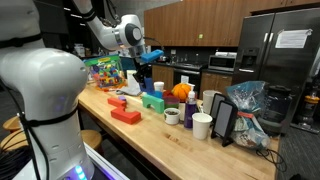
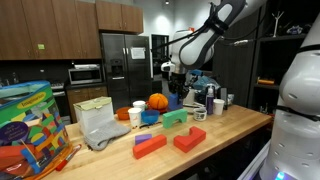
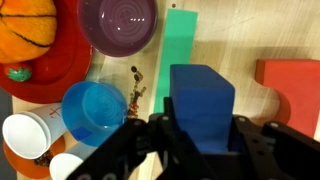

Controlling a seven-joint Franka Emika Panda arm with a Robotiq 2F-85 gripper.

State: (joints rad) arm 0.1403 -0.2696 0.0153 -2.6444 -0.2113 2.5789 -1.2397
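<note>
My gripper [image 3: 200, 128] is shut on a blue block [image 3: 201, 100], which stands between the two black fingers in the wrist view. It hangs above the wooden counter [image 3: 235, 40]. Below it lie a green block [image 3: 180, 45] and, to the right, a red block [image 3: 292, 90]. In both exterior views the gripper [image 1: 148, 58] [image 2: 175, 72] is raised above the counter, over the green block [image 1: 153, 100] [image 2: 174, 118]. The lower part of the blue block is hidden by the gripper body.
In the wrist view, a purple bowl [image 3: 120, 22], a blue cup [image 3: 95, 108], a red plate [image 3: 60, 70] with an orange ball [image 3: 28, 30], and white cups [image 3: 25, 135] sit on the left. Exterior views show red blocks [image 2: 150, 146] [image 2: 189, 139], a grey bag [image 2: 100, 125] and a colourful box [image 2: 25, 125].
</note>
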